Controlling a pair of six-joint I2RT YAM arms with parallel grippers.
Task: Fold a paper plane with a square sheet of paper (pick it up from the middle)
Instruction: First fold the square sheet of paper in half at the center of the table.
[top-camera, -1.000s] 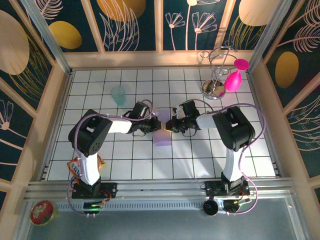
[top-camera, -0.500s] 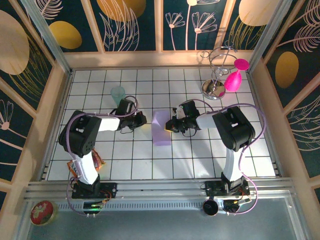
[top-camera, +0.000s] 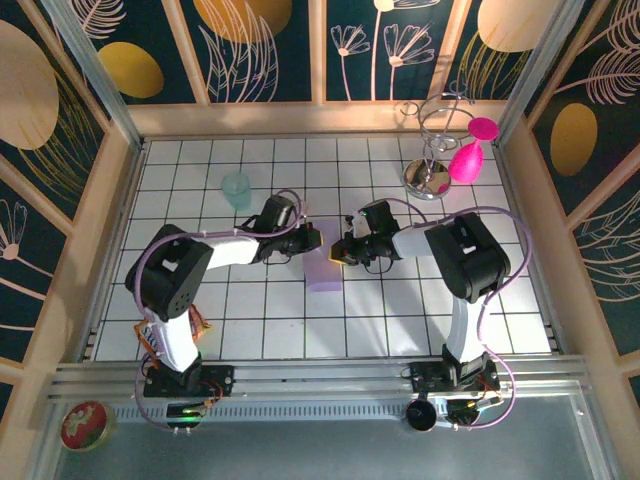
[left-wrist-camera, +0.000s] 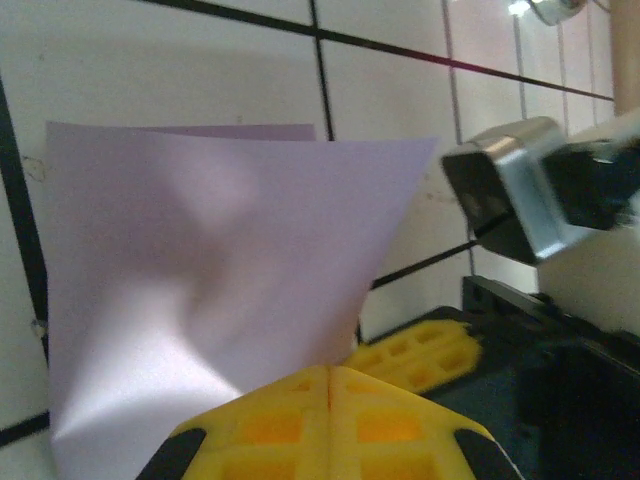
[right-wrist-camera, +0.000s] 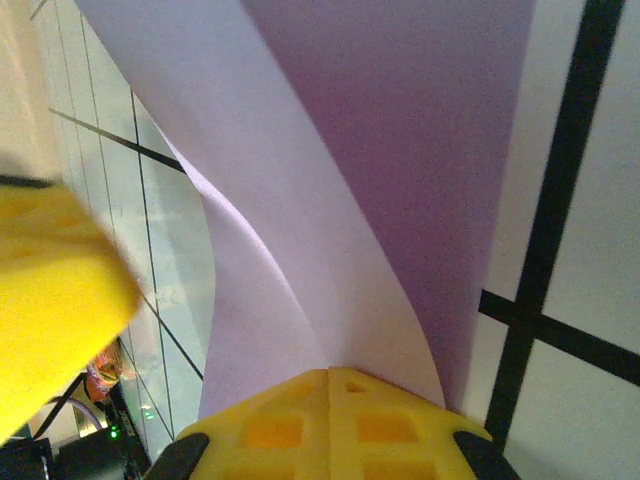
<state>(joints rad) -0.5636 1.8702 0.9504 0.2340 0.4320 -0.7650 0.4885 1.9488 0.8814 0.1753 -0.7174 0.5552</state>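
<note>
Left gripper (top-camera: 314, 240): jaws together, just left of centre in the top view, tips at the left edge of the square sheet of paper (top-camera: 322, 272). In the left wrist view its yellow fingertips (left-wrist-camera: 270, 430) meet flush at bottom centre and the lilac sheet rises straight off them across the left and middle of the frame. Can't tell whether an edge is nipped between them or they're only pressed against it. Paper sits mid-table, at the centre of the top view, and reads as a narrow strip with its long axis running top-to-bottom of the frame, so it's doubled over or partly standing, not lying flat. Right gripper (top-camera: 338, 250) comes in from the right onto the strip's upper right edge, jaws together as well. In the right wrist view the sheet curls and narrows into the closed tips at bottom centre, which looks like a clamp on the paper. The yellow block at the left of that frame is probably the left gripper's finger, so the tips are just beside each other with paper between. Key relation: the grippers face each other across the strip's short axis at its upper half, and the right one is nearer the front. The lower half rests on the table, so my guess is the next crease runs along the long axis and may buckle there.
</note>
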